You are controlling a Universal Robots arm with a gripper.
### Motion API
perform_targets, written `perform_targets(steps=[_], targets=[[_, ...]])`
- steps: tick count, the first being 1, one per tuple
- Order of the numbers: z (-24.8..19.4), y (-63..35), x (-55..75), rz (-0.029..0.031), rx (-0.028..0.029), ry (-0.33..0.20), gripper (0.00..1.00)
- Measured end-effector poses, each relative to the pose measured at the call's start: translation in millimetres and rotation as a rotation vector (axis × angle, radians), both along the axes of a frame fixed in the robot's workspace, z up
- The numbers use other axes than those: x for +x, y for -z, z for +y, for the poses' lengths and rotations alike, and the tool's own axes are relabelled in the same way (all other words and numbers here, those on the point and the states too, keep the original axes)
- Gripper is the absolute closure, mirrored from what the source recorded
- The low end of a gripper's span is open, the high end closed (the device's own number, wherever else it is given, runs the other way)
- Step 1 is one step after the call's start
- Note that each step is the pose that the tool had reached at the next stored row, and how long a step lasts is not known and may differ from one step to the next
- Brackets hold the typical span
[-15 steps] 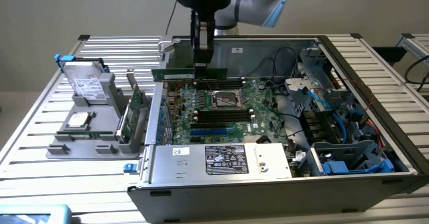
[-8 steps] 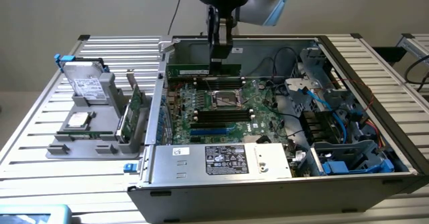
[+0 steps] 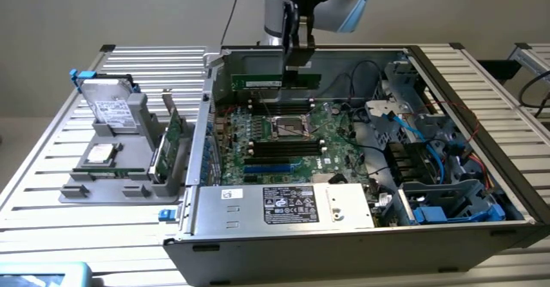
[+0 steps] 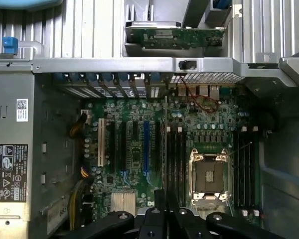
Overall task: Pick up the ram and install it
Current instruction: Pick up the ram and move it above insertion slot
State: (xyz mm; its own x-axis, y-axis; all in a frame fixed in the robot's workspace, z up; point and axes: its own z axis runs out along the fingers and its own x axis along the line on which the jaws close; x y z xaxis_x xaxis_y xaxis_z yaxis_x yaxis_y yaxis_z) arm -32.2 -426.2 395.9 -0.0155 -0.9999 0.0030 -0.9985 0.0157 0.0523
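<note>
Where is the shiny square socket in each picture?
Exterior view: the socket sits between two rows of black slots.
Wrist view: the socket lies between those slot rows too.
Shared landmark: the big grey metal box.

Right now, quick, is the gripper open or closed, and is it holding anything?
Gripper: closed, holding the ram over the open computer case.
</note>
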Motion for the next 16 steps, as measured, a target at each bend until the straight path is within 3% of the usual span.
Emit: perform_targets(steps=[4, 9, 12, 16], targets=[[11.9, 1.2, 10.2, -0.0006, 0.0001, 0.000, 0.87], [23.9, 3.3, 26.4, -0.0010, -0.0001, 0.000, 0.87], [32.1, 5.9, 29.6, -0.0023, -0.0011, 0.000, 0.87], [33.8, 6.9, 29.7, -0.0055, -0.0013, 0.000, 0.87]])
